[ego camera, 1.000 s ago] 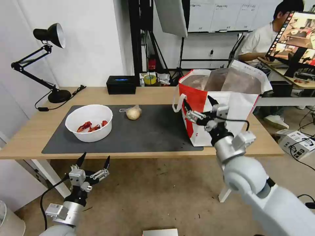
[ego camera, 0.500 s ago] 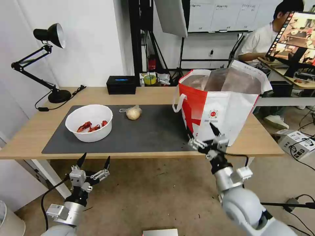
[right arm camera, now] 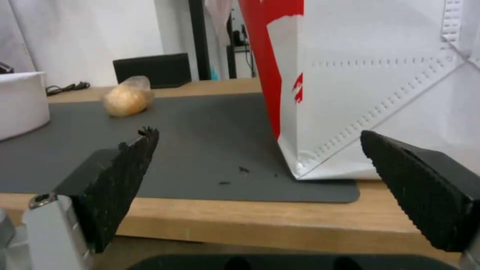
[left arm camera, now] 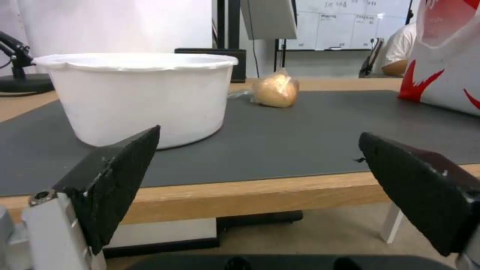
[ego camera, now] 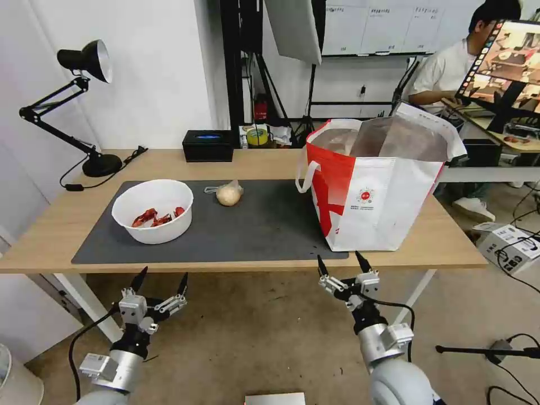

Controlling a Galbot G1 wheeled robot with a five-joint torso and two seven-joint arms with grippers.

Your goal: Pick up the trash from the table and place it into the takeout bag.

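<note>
A white round bowl (ego camera: pixel 152 210) holding red shell scraps sits on the dark grey mat (ego camera: pixel 264 225) at the table's left. Right of it lies a clear bag with a beige bun (ego camera: pixel 228 194). The white and red takeout bag (ego camera: pixel 378 185) stands upright on the mat's right end, mouth wide. My left gripper (ego camera: pixel 160 277) hangs open below the table's front edge, in front of the bowl (left arm camera: pixel 137 95). My right gripper (ego camera: pixel 341 262) is open and empty just below the front edge, in front of the takeout bag (right arm camera: pixel 380 86). The bun (left arm camera: pixel 275 90) (right arm camera: pixel 126 99) lies farther back.
A black desk lamp (ego camera: pixel 84 107) stands at the table's back left and a black rectangular box (ego camera: pixel 208 145) at the back middle. The light-wood table (ego camera: pixel 56 225) has a front edge just above both grippers. A person sits behind at the right.
My right arm has dropped from in front of the takeout bag to below the table's front edge, fingers still open. The left arm has not moved.
</note>
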